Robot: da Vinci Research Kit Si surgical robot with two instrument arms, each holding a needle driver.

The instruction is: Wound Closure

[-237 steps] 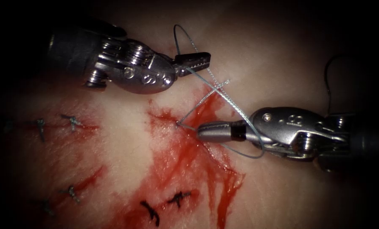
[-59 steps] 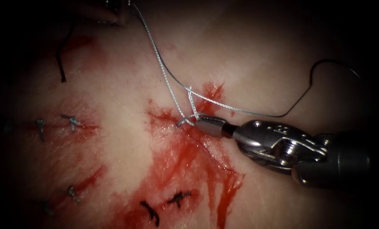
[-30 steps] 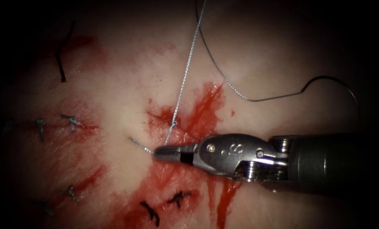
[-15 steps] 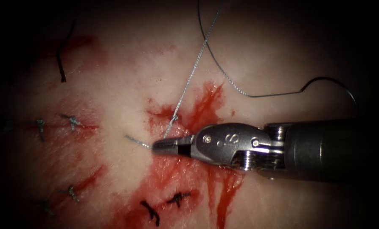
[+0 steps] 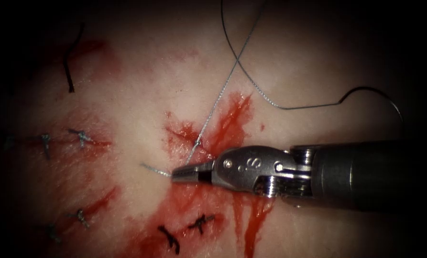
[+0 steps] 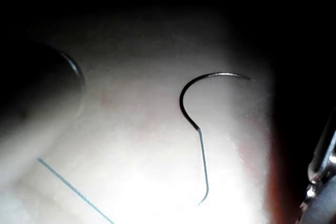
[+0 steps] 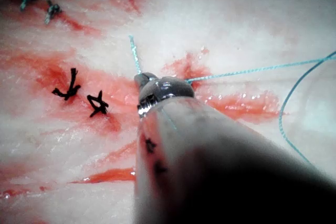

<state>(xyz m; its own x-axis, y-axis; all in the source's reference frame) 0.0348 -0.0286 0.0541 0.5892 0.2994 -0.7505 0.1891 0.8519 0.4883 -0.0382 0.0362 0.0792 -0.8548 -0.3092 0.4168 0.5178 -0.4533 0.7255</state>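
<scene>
With my right hand (image 5: 177, 173) I am clamping the short grey thread tail (image 5: 152, 168) left of the red cut (image 5: 223, 129); the free curved steel needle (image 5: 373, 93) is lying on the pale tissue (image 5: 141, 81), far right.

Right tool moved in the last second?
Yes. The right tool, shut on the thread, edged down toward the black stitches.

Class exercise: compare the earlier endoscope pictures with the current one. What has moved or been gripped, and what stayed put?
The left arm's tool, holding thread eight seconds ago, has left the endoscope view. The right tool moved left across the cut, jaws shut on the short thread end; the knot has cinched down. Unchanged: the needle lies free right of the cut, and old stitches.
</scene>
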